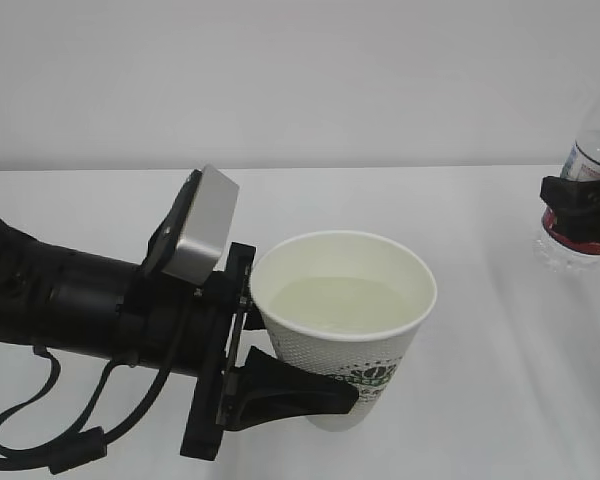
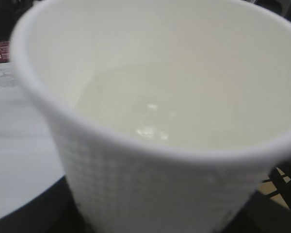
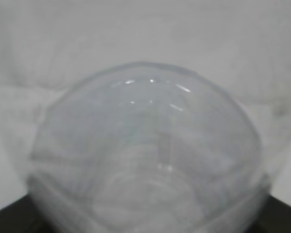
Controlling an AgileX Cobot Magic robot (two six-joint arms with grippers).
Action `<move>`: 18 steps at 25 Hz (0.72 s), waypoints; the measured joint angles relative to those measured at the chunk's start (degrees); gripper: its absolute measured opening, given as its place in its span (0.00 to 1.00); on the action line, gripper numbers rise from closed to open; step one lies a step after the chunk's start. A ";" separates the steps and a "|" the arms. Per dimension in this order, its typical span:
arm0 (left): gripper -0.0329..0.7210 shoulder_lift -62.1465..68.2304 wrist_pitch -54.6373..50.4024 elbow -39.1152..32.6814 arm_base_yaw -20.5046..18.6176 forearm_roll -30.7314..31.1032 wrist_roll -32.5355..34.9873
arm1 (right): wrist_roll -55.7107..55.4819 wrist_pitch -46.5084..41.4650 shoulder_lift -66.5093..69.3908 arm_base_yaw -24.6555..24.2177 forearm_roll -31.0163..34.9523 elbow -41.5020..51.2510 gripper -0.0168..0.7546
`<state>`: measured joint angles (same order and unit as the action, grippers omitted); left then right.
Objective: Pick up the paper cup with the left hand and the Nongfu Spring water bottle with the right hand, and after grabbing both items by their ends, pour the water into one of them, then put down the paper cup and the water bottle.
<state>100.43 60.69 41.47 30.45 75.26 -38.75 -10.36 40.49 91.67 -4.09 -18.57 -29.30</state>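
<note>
Clasping the paper cup low on its dimpled side, my left claw holds it upright above the white counter, pale water inside. Farther right, my right claw, half cropped, grips the ribbed clear bottle.

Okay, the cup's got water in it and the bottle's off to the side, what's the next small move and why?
Probably lower the water bottle down to the table, keeping the paper cup still. The cup already holds water, the left end effector grips it, and the Nongfu Spring water bottle is upright at the right edge, so pouring looks done.
</note>
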 joint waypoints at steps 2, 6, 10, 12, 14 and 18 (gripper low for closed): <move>0.65 0.00 0.00 0.00 0.00 0.00 0.00 | 0.55 1.25 1.36 0.00 0.41 0.22 0.65; 0.65 0.00 0.00 0.00 0.00 0.00 0.00 | 2.20 4.15 3.39 0.00 0.86 0.22 0.65; 0.65 0.00 0.00 0.00 0.00 0.00 0.00 | 5.39 7.27 4.70 0.00 2.16 0.22 0.65; 0.65 0.00 0.00 0.00 0.00 0.00 0.00 | 6.74 8.94 5.59 0.00 3.08 0.22 0.65; 0.65 0.00 0.00 0.00 0.00 0.00 0.00 | 7.28 10.03 6.38 0.00 3.40 0.22 0.65; 0.65 0.00 0.00 0.00 0.00 0.00 0.00 | 7.53 11.08 8.03 0.00 3.62 0.22 0.65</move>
<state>100.43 60.69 41.47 30.45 75.26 -38.75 -2.82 51.57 99.70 -4.09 -14.95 -29.08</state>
